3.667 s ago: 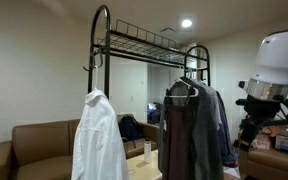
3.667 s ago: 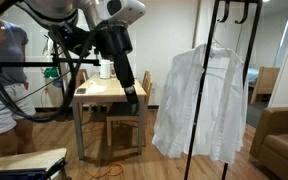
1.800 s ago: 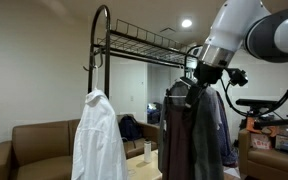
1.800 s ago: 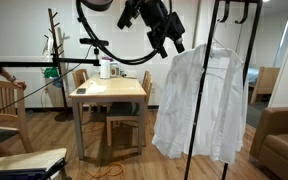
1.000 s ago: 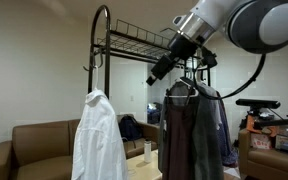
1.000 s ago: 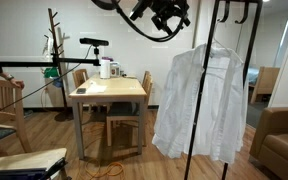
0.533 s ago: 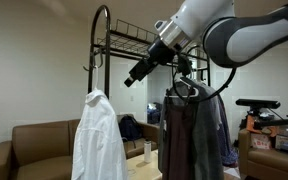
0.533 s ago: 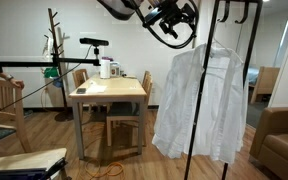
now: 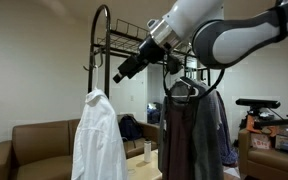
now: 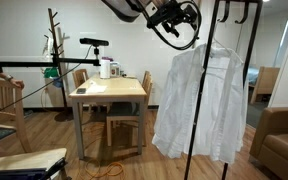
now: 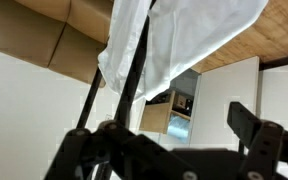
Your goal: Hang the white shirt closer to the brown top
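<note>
Pincer (image 9: 118, 76) hovers up by the rack (image 9: 124, 32), fingers spread wide and empty, probably lining up for the hanger. White shirt (image 9: 97, 135) hangs just below it, brown top (image 9: 184, 130) well apart, back behind it

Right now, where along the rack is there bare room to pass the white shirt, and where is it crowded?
Bare room lies between the white shirt and the brown top; the gripper hovers at its white-shirt end. It is crowded past the brown top, where dark garments bunch together.
</note>
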Available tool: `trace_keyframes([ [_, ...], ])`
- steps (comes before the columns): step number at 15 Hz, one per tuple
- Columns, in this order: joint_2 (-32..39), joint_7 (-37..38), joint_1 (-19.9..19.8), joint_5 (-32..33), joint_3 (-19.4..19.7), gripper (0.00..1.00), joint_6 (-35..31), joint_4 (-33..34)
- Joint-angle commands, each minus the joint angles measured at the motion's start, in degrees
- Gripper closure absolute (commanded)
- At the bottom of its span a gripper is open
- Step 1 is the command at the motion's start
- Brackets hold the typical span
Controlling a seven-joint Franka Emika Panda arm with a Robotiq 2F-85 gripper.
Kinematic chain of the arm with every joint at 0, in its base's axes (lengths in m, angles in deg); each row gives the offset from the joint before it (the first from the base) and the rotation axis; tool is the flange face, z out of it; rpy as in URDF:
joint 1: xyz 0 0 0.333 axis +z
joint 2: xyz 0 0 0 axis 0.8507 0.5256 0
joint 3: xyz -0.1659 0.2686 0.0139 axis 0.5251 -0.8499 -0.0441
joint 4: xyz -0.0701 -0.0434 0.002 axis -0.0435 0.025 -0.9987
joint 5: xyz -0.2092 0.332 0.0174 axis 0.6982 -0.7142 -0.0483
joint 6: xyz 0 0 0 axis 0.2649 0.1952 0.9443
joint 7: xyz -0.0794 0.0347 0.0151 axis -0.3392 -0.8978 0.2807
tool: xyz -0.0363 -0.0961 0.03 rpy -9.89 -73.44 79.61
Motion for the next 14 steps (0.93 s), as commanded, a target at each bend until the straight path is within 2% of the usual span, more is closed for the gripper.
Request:
trace_keyframes([
  [1, 8.4, 4.6, 1.2, 4.6, -0.1, 0.0, -1.7, 9.1],
  [3, 11.6, 8.2, 2.5, 6.3, 0.8, 0.0, -0.2, 12.5],
  [8, 17.7, 23.5, 7.4, 13.9, 5.7, 0.0, 4.6, 19.2],
  [13, 21.4, 26.9, 10.2, 11.8, 5.5, 0.0, 7.0, 20.9],
  [14, 21.5, 28.6, 11.0, 12.6, 6.1, 0.11, 7.3, 21.1],
])
